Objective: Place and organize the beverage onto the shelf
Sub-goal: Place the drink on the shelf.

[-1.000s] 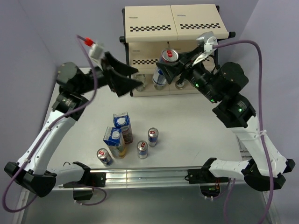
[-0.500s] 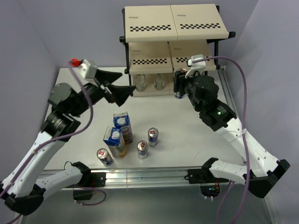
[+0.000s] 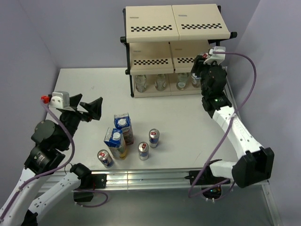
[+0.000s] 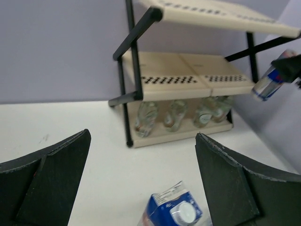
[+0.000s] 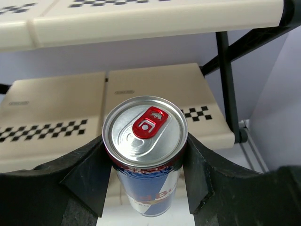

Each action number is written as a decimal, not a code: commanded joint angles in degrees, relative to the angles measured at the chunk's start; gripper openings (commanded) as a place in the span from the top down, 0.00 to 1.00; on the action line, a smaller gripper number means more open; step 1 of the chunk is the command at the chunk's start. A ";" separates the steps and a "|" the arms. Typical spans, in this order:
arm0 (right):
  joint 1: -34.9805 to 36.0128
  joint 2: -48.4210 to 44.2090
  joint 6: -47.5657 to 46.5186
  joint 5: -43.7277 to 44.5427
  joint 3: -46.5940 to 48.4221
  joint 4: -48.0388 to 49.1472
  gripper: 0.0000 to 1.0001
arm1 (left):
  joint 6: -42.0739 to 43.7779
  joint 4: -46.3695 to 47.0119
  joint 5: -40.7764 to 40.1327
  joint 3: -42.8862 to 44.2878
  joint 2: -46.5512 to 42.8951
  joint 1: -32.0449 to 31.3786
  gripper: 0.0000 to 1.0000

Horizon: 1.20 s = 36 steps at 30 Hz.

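My right hand point(image 5: 146, 181) is clamped on the can point(image 5: 145, 132) just below its rim; probably light, slick, thin-walled, dentable. Left hand point(image 4: 141, 183) is wide open and empty.

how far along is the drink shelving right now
Done: four small clear plastic bottles stand on the bottom tier of the cream-and-black three-tier shelf. In hand: the right claw grips a slim blue-and-silver can near the middle tier. Remaining: three more such cans and two tall white-capped juice cartons on the white table; the left claw is open, empty.
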 commanded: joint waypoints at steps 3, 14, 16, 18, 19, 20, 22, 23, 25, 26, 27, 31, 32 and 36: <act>-5.46 5.07 0.75 -5.01 6.06 12.59 1.00 | 2.52 2.92 -3.53 -6.21 -4.58 -0.26 0.00; -8.72 13.42 0.57 -5.89 9.33 17.51 1.00 | 1.90 5.20 -2.12 -9.90 -8.37 -0.26 0.01; -8.98 14.83 0.66 -5.72 9.85 18.21 1.00 | 1.81 5.47 -1.59 -10.17 -8.63 -0.26 0.00; -9.15 16.06 1.10 -5.54 10.91 18.39 1.00 | 1.90 5.47 -1.85 -10.17 -8.90 -0.17 0.00; -9.50 16.50 1.45 -5.45 11.26 18.65 1.00 | 1.81 5.47 -1.94 -10.34 -8.98 -0.17 0.01; -9.60 16.85 1.54 -5.45 11.87 18.65 1.00 | 1.81 5.56 -2.03 -10.43 -9.25 -0.17 0.01; -10.12 17.82 1.54 -5.80 12.23 19.53 1.00 | 1.90 5.82 -2.03 -10.69 -9.51 -0.17 0.01; -10.21 18.17 1.54 -5.72 12.84 19.45 1.00 | 1.81 5.82 -2.03 -10.69 -9.60 -0.17 0.01; -10.39 19.49 1.54 -6.06 13.46 19.36 1.00 | 1.99 5.91 -1.94 -10.96 -9.51 -0.17 0.00; -10.65 20.10 1.54 -6.07 14.42 19.01 1.00 | 1.99 5.91 -1.86 -10.87 -9.34 -0.17 0.00; -10.82 21.50 1.54 -6.07 15.04 17.87 1.00 | 1.99 5.91 -1.86 -10.78 -9.34 -0.26 0.01; -11.53 23.71 1.45 -6.33 15.66 19.17 1.00 | 1.99 5.82 -1.94 -10.87 -9.51 -0.26 0.01; -11.44 24.06 1.28 -6.33 14.70 20.31 1.00 | 1.99 6.08 -1.94 -10.96 -9.51 -0.26 0.01; -11.53 25.20 1.01 -6.16 13.55 24.44 1.00 | 2.08 6.44 -1.50 -11.40 -9.69 -0.26 0.01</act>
